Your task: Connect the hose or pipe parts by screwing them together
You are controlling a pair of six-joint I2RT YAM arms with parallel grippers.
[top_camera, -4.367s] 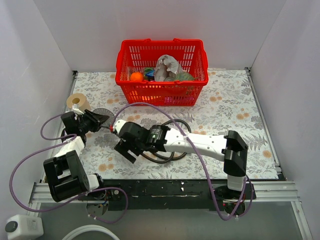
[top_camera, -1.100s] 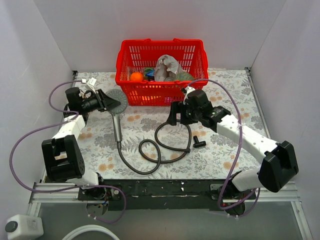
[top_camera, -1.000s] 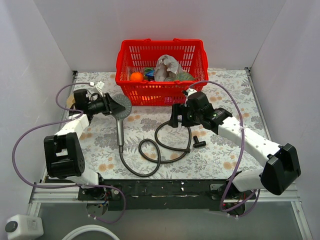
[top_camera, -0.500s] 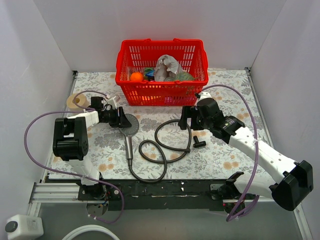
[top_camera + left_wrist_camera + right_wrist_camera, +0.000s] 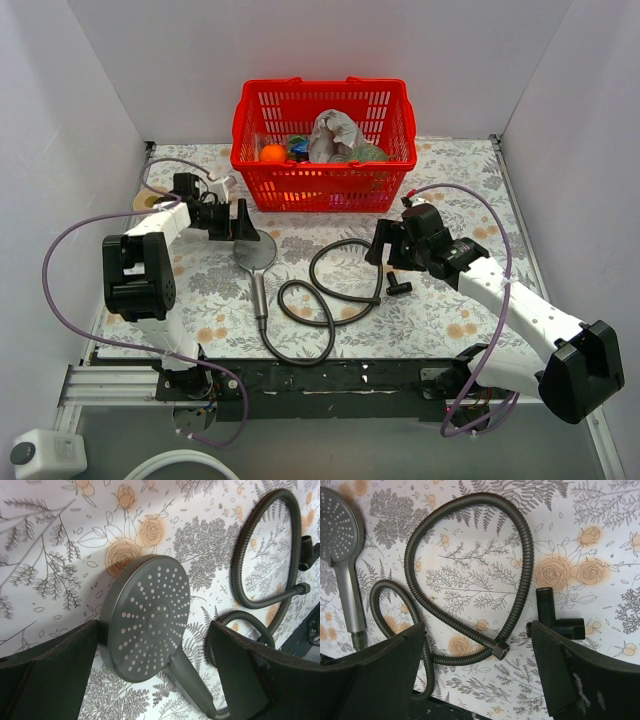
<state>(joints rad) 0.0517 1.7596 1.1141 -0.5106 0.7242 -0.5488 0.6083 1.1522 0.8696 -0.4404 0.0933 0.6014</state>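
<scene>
The grey hand shower (image 5: 256, 254) lies flat on the flowered table, its round head (image 5: 150, 617) face up and its handle (image 5: 192, 692) pointing toward the near edge. My left gripper (image 5: 241, 220) hovers just above the head, open (image 5: 154, 630), with the head showing between its fingers and nothing gripped. The dark coiled hose (image 5: 345, 241) runs on from the handle's end and loops across the middle of the table. Its free end nut (image 5: 501, 650) rests on the table. My right gripper (image 5: 381, 246) hangs open (image 5: 477, 627) above that nut, holding nothing.
A black T-shaped pipe fitting (image 5: 398, 286) lies right of the hose's end nut, seen under my right finger (image 5: 560, 624). A red basket (image 5: 325, 198) with several items stands at the back. A tape roll (image 5: 148, 201) sits at the far left. White walls enclose three sides.
My left gripper carried the hand shower down and toward the middle, laid it on the table and opened. The right arm drew back to the right, still open.
</scene>
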